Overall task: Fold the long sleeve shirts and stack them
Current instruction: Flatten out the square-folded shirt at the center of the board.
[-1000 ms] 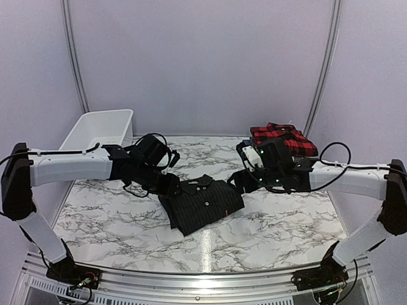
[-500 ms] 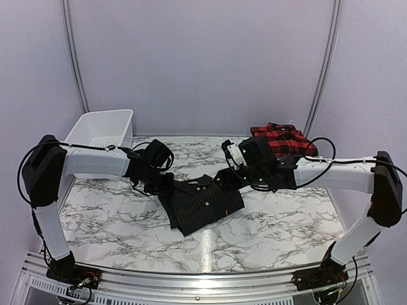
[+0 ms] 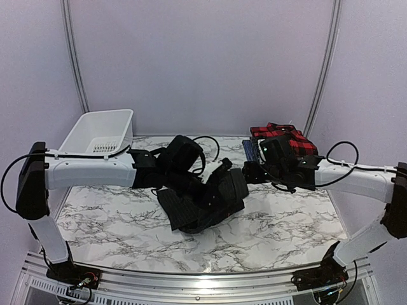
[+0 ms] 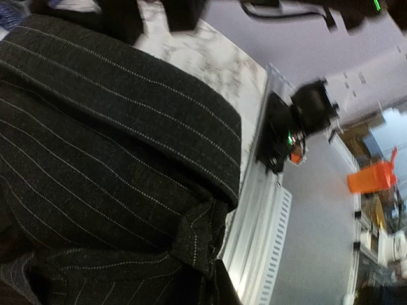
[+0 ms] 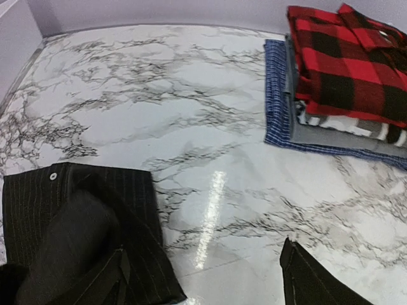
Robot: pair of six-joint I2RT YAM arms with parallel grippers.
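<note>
Pinstriped black button-up shirt (image 3: 191,213) cloth is pinched in the left gripper (image 3: 215,185), whose jaws are clamped tight on a raised fold. The left half of the left wrist view is filled with striped fabric doubled over itself, and the fingers cannot be made out there. The right gripper (image 3: 249,171) hangs with its jaws parted and holds nothing, just off the shirt's edge on the side nearest the stack of folded shirts (image 3: 283,140).

The black shirt lies partly folded on the white marble-patterned table (image 3: 286,222), near that stack and to its left, not touching it. The stack has a red-and-black plaid shirt (image 5: 343,57) on top, a greyish shirt (image 5: 331,130) under it and a blue checked shirt (image 5: 275,95) at the bottom. A white plastic bin (image 3: 102,130) stands far to the stack's left, beyond the black shirt.

The step in hand looks like opening the folded shirt out. To do it well, the left arm should lift the pinched layer just clear of the cloth beneath, draw it over in one even sweep so the shirt opens out, and let go only once the layer lies flat. The free gripper could pin the opposite edge so the bundle does not slide or bunch.
</note>
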